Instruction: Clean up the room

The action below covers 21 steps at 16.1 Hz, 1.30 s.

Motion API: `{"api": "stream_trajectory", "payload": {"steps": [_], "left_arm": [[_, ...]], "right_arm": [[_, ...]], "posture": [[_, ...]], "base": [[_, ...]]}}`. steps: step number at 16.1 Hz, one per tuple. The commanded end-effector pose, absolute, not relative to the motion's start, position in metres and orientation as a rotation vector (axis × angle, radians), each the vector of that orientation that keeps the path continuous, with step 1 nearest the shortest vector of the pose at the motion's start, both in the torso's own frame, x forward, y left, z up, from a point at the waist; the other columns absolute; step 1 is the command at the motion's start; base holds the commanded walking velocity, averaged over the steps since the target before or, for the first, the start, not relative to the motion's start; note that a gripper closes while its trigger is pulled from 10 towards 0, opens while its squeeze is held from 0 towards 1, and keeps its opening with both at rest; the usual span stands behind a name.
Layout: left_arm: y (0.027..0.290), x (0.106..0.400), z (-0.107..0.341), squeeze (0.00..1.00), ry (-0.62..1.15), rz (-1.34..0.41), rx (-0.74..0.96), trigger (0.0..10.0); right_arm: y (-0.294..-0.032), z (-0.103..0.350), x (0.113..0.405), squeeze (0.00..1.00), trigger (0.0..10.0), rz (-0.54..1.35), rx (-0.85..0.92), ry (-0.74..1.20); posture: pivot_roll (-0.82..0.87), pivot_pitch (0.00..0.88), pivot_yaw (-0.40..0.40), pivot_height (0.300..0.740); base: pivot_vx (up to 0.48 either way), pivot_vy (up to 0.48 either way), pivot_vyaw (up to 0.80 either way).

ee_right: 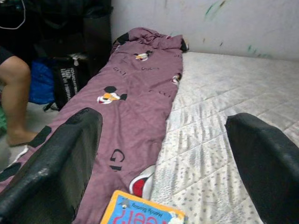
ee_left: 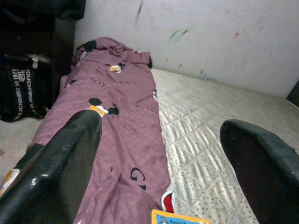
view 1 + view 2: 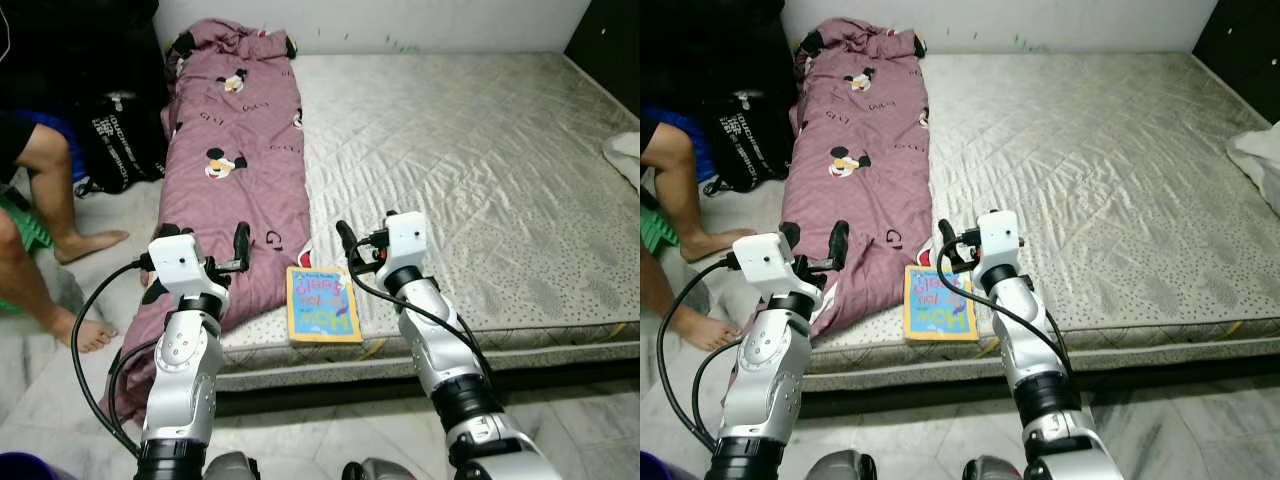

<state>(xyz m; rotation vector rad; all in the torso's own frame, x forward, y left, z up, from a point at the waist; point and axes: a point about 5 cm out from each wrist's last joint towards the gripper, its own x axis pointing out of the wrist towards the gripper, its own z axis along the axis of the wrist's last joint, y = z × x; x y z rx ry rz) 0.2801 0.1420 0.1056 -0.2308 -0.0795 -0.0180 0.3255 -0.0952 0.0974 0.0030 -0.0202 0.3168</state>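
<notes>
Your target, the yellow-and-blue children's book [image 3: 322, 305], lies flat at the near edge of the mattress [image 3: 480, 150], touching the purple cartoon-print blanket [image 3: 235, 150] along its left side. Right gripper [image 3: 358, 247] hovers well above the mattress, fingers spread wide, holding nothing. Left gripper [image 3: 205, 252] hangs over the blanket's near end, equally agape and empty; a person's bare legs [image 3: 50, 215] stand on the floor beside a black bag [image 3: 120, 140].

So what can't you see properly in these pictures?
- The book: its cover words are too small to read in the left eye view, and the right wrist view's edge cuts it off.
- The person: cut off by the left eye view's edge.
- The white cloth: cut off by the right eye view's edge.
- Anything under the purple blanket.
</notes>
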Motion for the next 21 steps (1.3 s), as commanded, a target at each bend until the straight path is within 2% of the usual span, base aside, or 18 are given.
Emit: {"api": "stream_trajectory", "payload": {"steps": [1,12,17,21], "left_arm": [[0.1403,0.2780,0.1074,0.00,-0.079,-0.034,-0.236,10.0],[0.1411,0.2750,0.1075,0.00,-0.051,-0.044,-0.239,10.0],[0.1410,0.2759,0.1067,0.00,-0.043,-0.020,-0.259,10.0],[0.1422,0.2766,0.1047,0.00,-0.026,0.000,-0.257,10.0]], "right_arm": [[-0.0933,0.0990,0.3243,0.00,10.0,0.314,0.003,-0.017],[-0.0937,0.1006,0.3220,0.00,10.0,0.296,-0.005,-0.001],[-0.0994,0.0984,0.3238,0.00,10.0,0.263,-0.020,0.017],[-0.0994,0.0989,0.3235,0.00,10.0,0.263,-0.017,0.017]], "posture": [[0.05,0.085,-0.001,0.740],[0.05,0.090,0.004,0.740],[0.05,0.090,0.005,0.740],[0.05,0.094,0.006,0.740]], "base": [[0.368,0.000,0.00],[0.360,0.000,0.00],[0.000,0.000,0.00],[0.000,0.000,-0.73]]}}
